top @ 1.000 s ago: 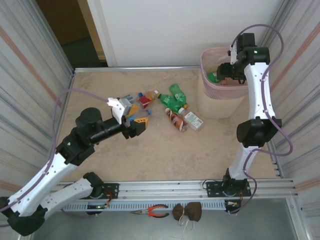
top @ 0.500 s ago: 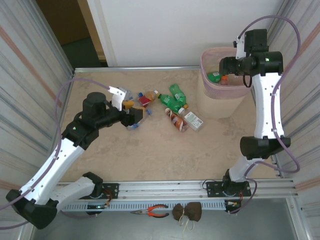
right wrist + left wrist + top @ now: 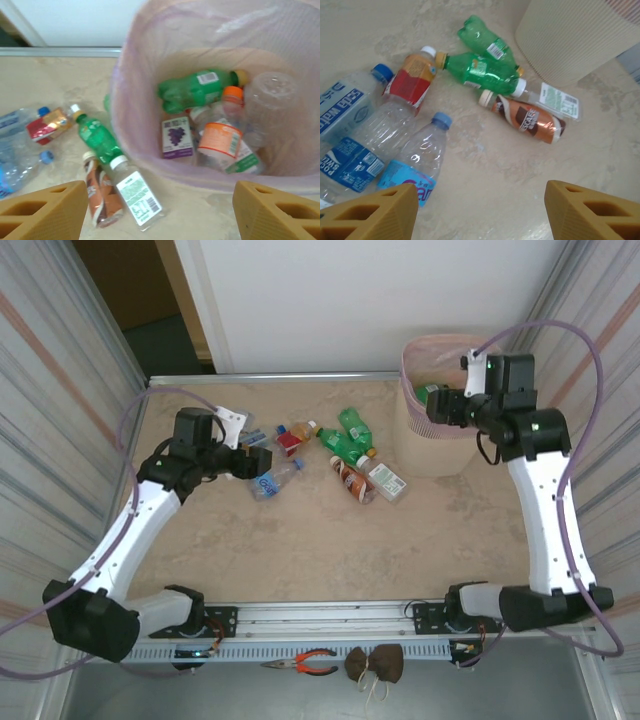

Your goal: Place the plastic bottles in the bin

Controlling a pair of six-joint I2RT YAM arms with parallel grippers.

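Tan fingers point(image 3: 370, 215) of the left gripper point(image 3: 480, 200) stand wide apart and empty — loose plastic bottles point(image 3: 422, 152) lie on the table point(image 3: 485, 165) just ahead of them. Rightward, the right gripper point(image 3: 161, 192) gapes wide, holding nothing — the pink bin point(image 3: 129, 100) sits straight ahead, more bottles point(image 3: 197, 90) piled inside.

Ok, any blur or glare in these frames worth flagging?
Top external: sharp, evenly lit, only faint shadows around the bin. Left wrist: bottles crisp, slight sheen on the clear bottle, near fingers soft. Right wrist: soft throughout, bin rim smeared, its far wall washed out.
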